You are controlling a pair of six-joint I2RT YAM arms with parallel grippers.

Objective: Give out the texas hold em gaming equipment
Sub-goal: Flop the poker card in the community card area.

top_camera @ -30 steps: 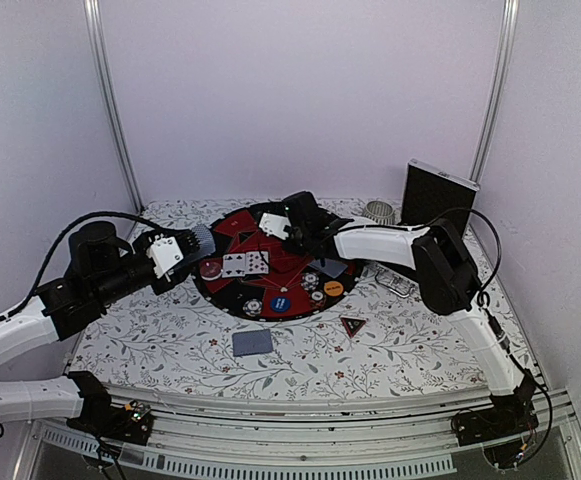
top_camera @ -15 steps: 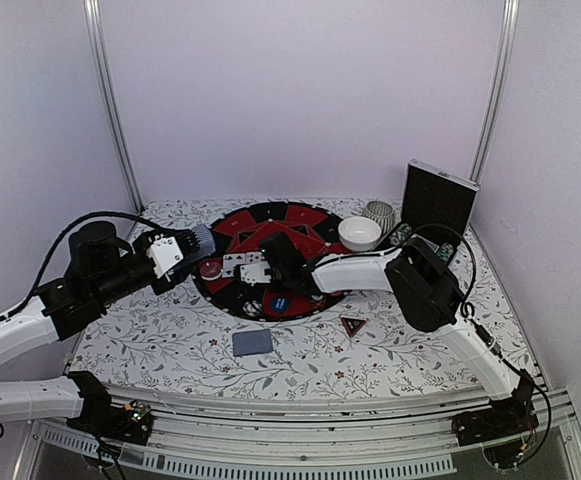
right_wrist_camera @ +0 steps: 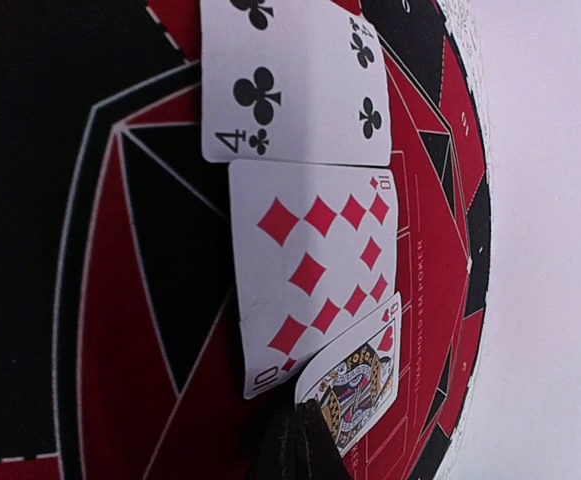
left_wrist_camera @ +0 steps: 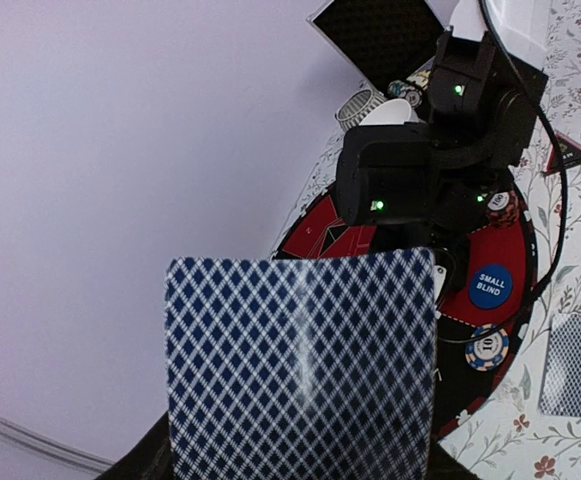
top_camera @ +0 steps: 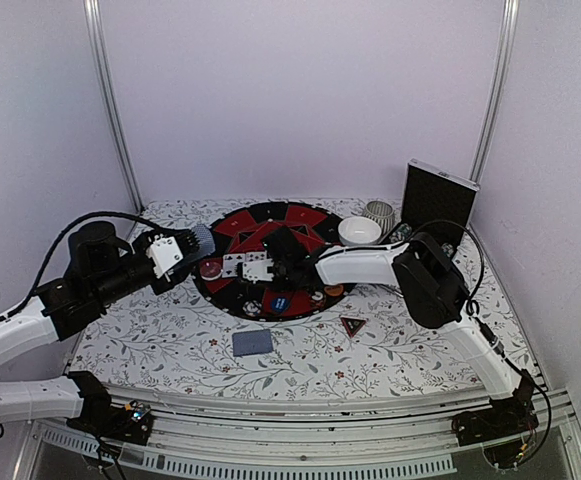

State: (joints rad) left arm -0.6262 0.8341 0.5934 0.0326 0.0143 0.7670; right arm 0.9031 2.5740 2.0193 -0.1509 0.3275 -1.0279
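**Laying the board: third card at the fingertips**

Top view: we are holding the deck (top_camera: 203,238) clamped in the left gripper (top_camera: 187,246), just off the left edge of the mat (top_camera: 290,214). The right gripper (top_camera: 269,268) is hanging low over the face-up cards (top_camera: 240,265) mid-mat. A face-down card (top_camera: 252,343) and the marker (top_camera: 353,325) are lying on the table, near side.

Left wrist: the deck's back is filling the frame. Beyond it we are seeing the blind disc (left_wrist_camera: 490,285) and a chip (left_wrist_camera: 487,347) on the mat.

Right wrist: the four of clubs (right_wrist_camera: 290,80), ten of diamonds (right_wrist_camera: 315,270) and a face card (right_wrist_camera: 355,385) are sitting in a row, with the face card overlapping the ten's corner. The right jaws are clenched, tips at the face card's edge. We cannot tell whether they are pinching or just nudging it.

Our read: we are dealing the flop. The next move likely calls for sliding the face card clear of the ten, lifting off, then reaching for the deck.
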